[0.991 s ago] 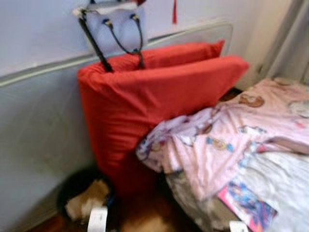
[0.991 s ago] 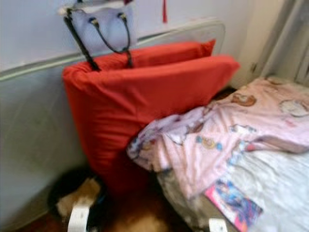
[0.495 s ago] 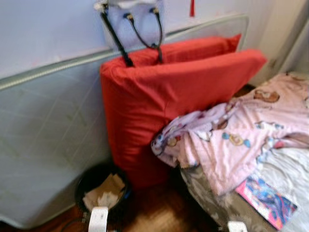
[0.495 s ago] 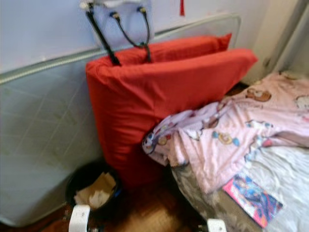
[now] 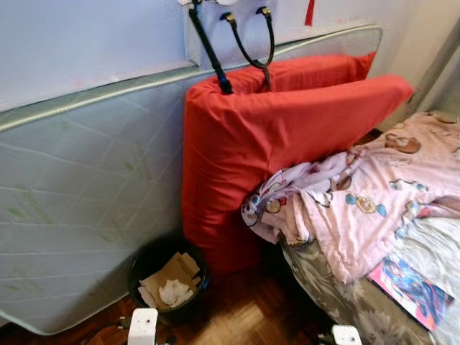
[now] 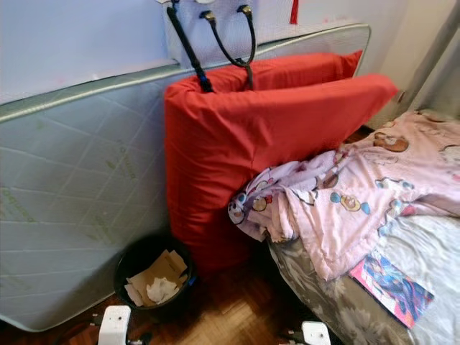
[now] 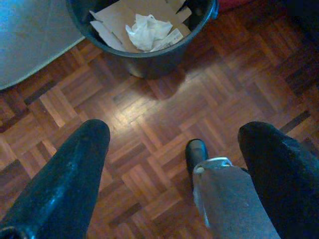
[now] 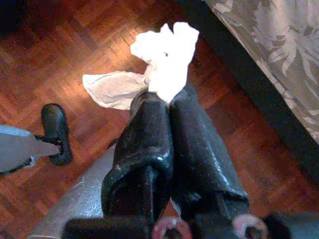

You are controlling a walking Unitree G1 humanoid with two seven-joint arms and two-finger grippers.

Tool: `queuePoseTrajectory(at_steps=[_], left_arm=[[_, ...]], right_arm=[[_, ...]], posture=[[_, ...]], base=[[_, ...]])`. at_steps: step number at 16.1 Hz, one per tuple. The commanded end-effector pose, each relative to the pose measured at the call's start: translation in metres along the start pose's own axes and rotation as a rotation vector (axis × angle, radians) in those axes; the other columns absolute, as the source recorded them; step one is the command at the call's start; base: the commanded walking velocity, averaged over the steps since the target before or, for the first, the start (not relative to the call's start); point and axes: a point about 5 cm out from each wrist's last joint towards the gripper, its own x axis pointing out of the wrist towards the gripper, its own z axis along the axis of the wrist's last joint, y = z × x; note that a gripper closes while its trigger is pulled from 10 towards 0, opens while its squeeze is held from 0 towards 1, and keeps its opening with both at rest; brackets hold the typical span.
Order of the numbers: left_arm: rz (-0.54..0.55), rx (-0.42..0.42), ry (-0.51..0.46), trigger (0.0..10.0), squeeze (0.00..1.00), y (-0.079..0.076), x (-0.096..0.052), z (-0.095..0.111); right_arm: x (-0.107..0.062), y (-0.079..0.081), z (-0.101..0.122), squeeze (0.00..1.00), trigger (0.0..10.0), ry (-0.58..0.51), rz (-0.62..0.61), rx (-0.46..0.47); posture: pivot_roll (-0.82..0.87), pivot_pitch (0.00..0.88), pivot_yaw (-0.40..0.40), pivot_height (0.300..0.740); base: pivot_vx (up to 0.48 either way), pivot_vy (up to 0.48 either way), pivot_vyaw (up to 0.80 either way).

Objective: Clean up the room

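Status, room clean-up: in progress, judged part done.

R gripper (image 8: 167, 102): fingers pinched shut on crumpled white tissue (image 8: 162, 59), held above parquet floor (image 8: 75, 45), close beside bed edge w/ grey floral sheet (image 8: 269, 45). Tissue hangs clear of floor; not yet binned.

L gripper (image 7: 174, 164): fingers spread wide, nothing between them. Hangs over parquet, pointed down, black waste bin (image 7: 149, 62) near and just ahead of it.

Bin (image 5: 167, 277): on floor at foot of grey mattress (image 5: 79, 208) leaning on wall, just beside red cushion (image 5: 273, 151) stood on end. Already holds cardboard pieces (image 7: 119, 20) and a wad of white paper (image 7: 147, 32). Judged: some rubbish collected; tissue in R gripper is next item for it.

Remaining, as far as visible:
- tissue to drop in bin; bin sits to robot's left, R gripper to its right, so a reach across or a turn likely needed.
- pink cartoon-print blanket (image 5: 374, 194) rumpled, hanging over bed corner.
- colourful booklet (image 5: 411, 284) lying loose on bed.
- bag w/ black handles (image 5: 244, 36) propped on top of cushion against wall.

Writing/brands: faint green print on mattress cover, not legible. Booklet cover print too small to read. No other labels made out.
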Motion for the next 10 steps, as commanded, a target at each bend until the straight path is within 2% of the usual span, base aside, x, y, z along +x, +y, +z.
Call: queuePoseTrajectory(at_steps=[1, 10], left_arm=[[-0.001, 0.004, 0.002, 10.0, 0.0, -0.0007, 0.0001, -0.0001], [-0.001, -0.002, 0.001, 10.0, 0.0, -0.0023, -0.0001, -0.0008]], right_arm=[[-0.0009, -0.0022, -0.0034, 0.0, 10.0, 0.013, -0.006, 0.001], [-0.0008, -0.0031, -0.0027, 0.0, 10.0, 0.013, -0.006, -0.008]], posture=[[0.0, 0.0, -0.001, 0.74], [0.0, 0.0, -0.006, 0.74]], base=[[0.0, 0.322, 0.0], [0.0, 0.322, 0.0]])
